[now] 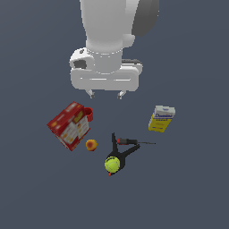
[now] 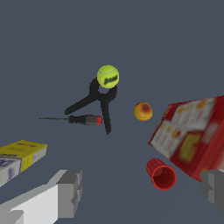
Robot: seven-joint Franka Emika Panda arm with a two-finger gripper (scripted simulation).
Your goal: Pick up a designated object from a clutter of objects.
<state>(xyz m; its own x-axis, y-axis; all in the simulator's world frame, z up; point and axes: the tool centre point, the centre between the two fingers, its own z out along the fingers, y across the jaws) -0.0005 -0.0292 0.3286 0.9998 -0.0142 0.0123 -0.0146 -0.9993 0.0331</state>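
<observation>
Gripper (image 1: 106,94) hangs wide open above the clutter, holding nothing.

From the exterior view's left I see: red-and-white cardboard box (image 1: 68,125) with red mug (image 1: 88,114) touching it, small orange ball-like fruit (image 1: 91,145), yellow-green tennis ball (image 1: 112,164) resting on black clamp (image 1: 123,153), thin black-handled screwdriver (image 1: 134,142), then the target small yellow-and-white carton with blue script (image 1: 161,118), well apart at the right.

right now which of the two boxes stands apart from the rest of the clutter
The small yellow-and-white carton with blue lettering, alone on the exterior view's right. The larger red-and-white box sits on the left with a red mug against it and a small orange fruit close by.
</observation>
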